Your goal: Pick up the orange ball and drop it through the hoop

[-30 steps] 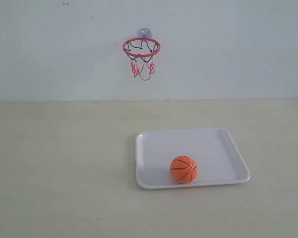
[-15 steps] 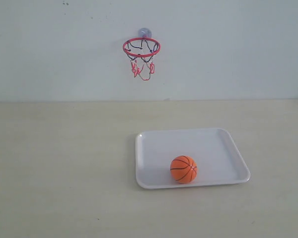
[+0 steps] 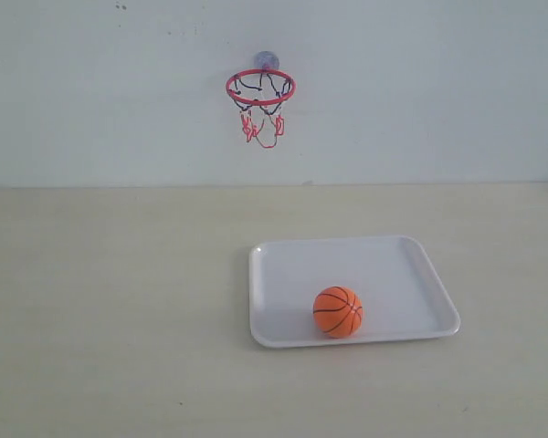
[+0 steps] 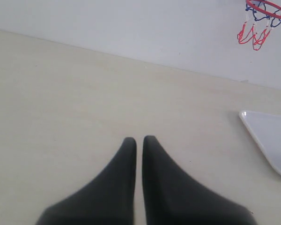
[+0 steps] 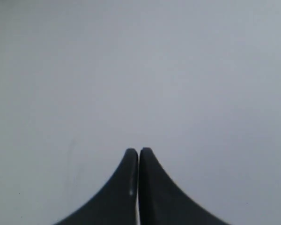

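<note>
The orange ball (image 3: 337, 312) sits inside the white tray (image 3: 393, 260) in the exterior view, close to the tray's front rim and a little left of its middle. The hoop (image 3: 260, 88) hangs on the wall (image 3: 438, 91), well behind the tray's far left corner and high above it, and its net is empty. No arm reaches into this view, so you can take it that nothing of the task is done. The approach, the pick, the carry up to the ring and the drop are all left.

In the left wrist view, the left gripper (image 4: 139, 139) hangs over bare worktop (image 4: 61, 93), well apart from the tray. Its jaws are drawn almost together, with only a thin slit between them and nothing held. You see one corner of the tray (image 4: 271, 136) and part of the hoop (image 4: 267, 5) above it, but the ball is out of frame.

In the right wrist view, the right gripper (image 5: 138, 151) has its jaws pressed together and holds nothing. It faces a plain pale surface, and neither tray, ball nor hoop appears. By my reading, either arm has its whole reach to the tray ahead of it.
</note>
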Controlling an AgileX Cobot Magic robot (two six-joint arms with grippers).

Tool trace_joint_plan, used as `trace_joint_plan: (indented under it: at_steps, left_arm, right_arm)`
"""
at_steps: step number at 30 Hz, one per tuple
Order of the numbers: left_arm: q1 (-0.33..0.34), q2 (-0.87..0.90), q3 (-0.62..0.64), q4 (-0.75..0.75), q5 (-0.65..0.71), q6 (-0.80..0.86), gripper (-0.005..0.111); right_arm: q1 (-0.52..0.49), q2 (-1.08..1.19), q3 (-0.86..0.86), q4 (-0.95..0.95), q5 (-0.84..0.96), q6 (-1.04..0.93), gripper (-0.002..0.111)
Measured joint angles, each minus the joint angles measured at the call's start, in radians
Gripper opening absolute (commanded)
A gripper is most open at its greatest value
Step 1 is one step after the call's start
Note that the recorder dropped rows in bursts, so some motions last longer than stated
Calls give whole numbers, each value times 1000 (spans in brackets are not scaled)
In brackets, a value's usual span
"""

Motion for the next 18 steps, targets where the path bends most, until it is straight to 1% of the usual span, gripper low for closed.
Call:
trace_joint_plan:
  at_steps: [2, 5, 7, 11, 13, 15, 18]
  left_arm:
    - [0, 0, 0, 0, 0, 0, 4]
    - [0, 0, 0, 0, 0, 0, 4]
    - [0, 0, 0, 0, 0, 0, 4]
    - [0, 0, 0, 0, 0, 0, 4]
    - [0, 0, 0, 0, 0, 0, 4]
    - [0, 0, 0, 0, 0, 0, 4]
    - [0, 0, 0, 0, 0, 0, 4]
  right_arm:
    - [0, 29, -88, 0, 80, -15, 0]
    - [0, 142, -240, 0, 297, -56, 0]
    - [0, 254, -336, 0, 490, -68, 0]
    - [0, 489, -507, 0, 943, -75, 0]
    - [0, 604, -553, 8, 1162, -75, 0]
    - [0, 692, -572, 12, 1307, -63, 0]
    - [0, 796, -574, 12, 1417, -9, 0]
